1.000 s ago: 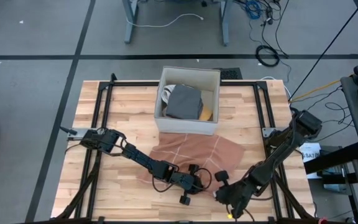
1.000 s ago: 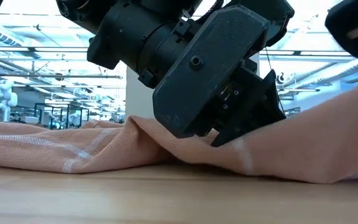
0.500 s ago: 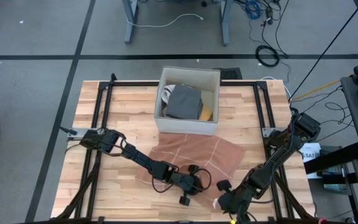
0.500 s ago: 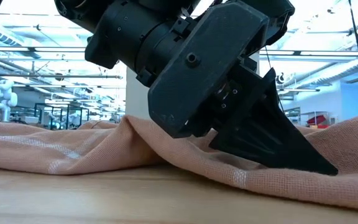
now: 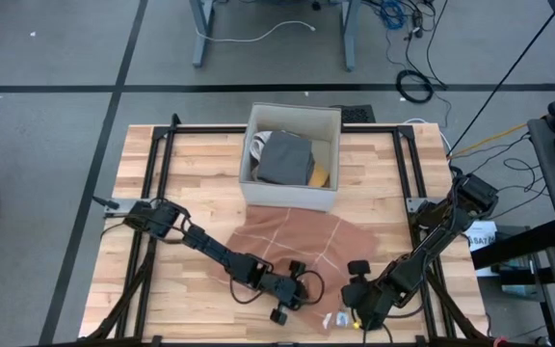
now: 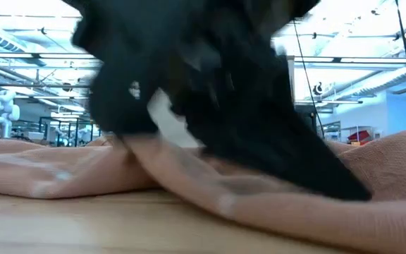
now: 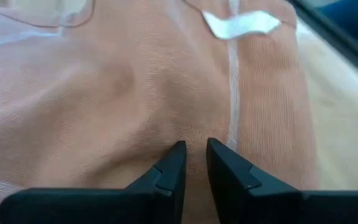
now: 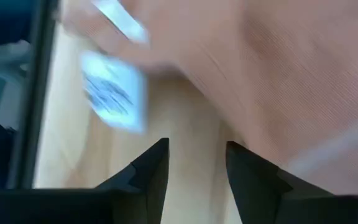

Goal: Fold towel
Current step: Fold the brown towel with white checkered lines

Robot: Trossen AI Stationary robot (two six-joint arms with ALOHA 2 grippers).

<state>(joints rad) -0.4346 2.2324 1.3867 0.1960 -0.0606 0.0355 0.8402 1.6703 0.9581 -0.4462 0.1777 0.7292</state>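
We see the left gripper [image 7: 191, 158] low at the table's front, pinching the towel [image 5: 302, 236] | right gripper [image 8: 194, 162] beside it, fingers apart, empty | box [image 5: 292, 120] holds grey cloth [image 5: 285, 157].

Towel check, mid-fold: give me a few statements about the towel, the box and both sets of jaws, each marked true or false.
1. The left gripper has its jaws nearly closed, pinching the towel. True.
2. The right gripper grips the towel. False: its jaws stand apart over bare wood beside the cloth.
3. The towel lies inside the box. False: it lies on the table in front of the box.
4. The box holds a grey folded cloth. True.
5. The towel is white. False: it is salmon pink with pale stripes.
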